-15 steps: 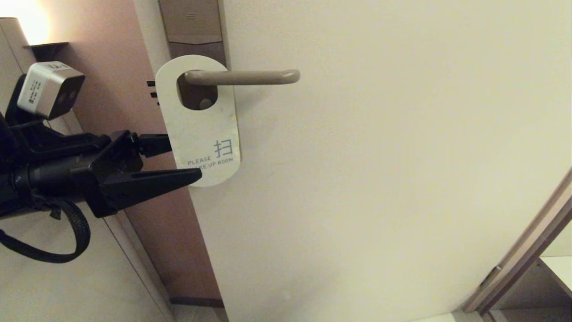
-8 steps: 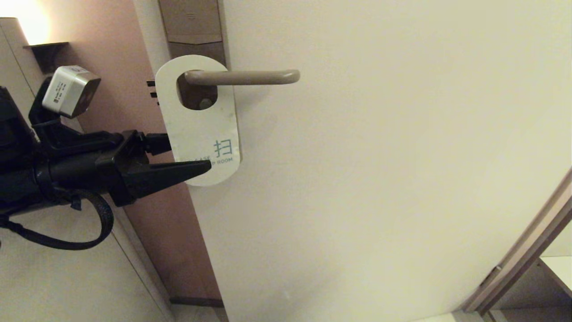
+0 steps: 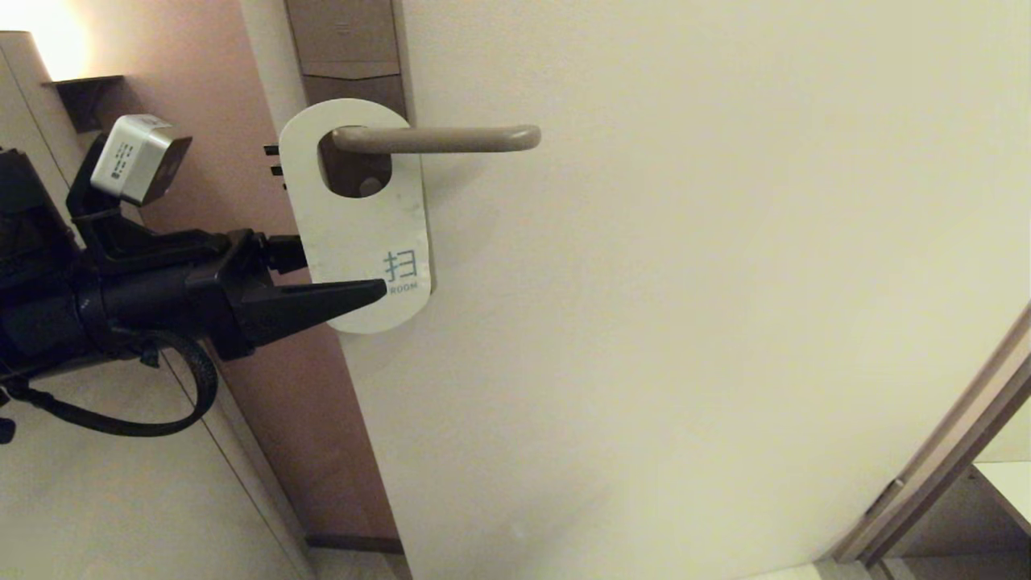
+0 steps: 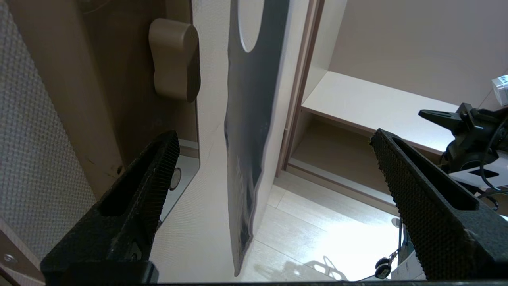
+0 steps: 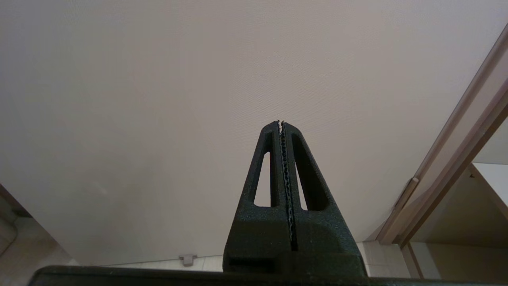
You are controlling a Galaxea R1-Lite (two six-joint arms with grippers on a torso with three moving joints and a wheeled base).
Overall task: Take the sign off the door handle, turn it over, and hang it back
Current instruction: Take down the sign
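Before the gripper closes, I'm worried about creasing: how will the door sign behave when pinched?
The sign looks thin edge-on, so it probably flexes. Hanging loosely from the door handle, it may swing away. The open left gripper straddles its lower edge.

Count: 1 sign [image 3: 354, 221] on 1 door handle [image 3: 439, 138], both just ahead of the left pincer [image 3: 342, 270]. 1 lock plate [image 3: 348, 48], 1 door [image 3: 685, 322]. 2 pincers total (right pincer [image 5: 281, 122] only shows in the wrist views). 1 wall lamp [image 3: 48, 40] behind the left one.
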